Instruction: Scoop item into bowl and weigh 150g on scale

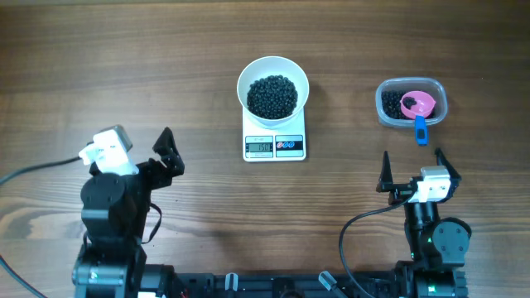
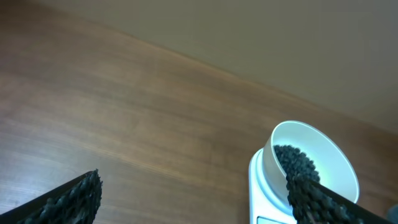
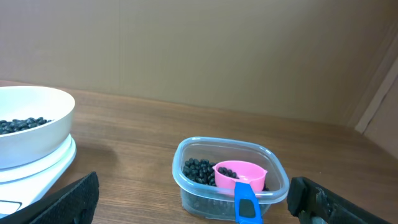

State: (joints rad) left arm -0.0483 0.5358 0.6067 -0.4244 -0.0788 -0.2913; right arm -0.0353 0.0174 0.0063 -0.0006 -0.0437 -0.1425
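The white bowl [image 1: 273, 89] stands on the white scale [image 1: 274, 142] at mid-table, holding a dark heap of the item [image 1: 272, 96]. More black pellets [image 1: 391, 104] lie in a clear tub [image 1: 411, 102] at the right, where a pink scoop with a blue handle [image 1: 418, 108] rests. My left gripper [image 1: 166, 152] hangs open near the front left, empty, with the bowl [image 2: 308, 168] ahead to its right. Open and empty too, my right gripper [image 1: 411, 169] sits just in front of the tub [image 3: 229, 177] and scoop [image 3: 241, 180].
The scale's display and buttons [image 1: 274, 147] face the front edge. Bare wooden table [image 1: 124, 66] stretches to the left of the scale. A cable [image 1: 33, 170] trails off to the left of the left arm.
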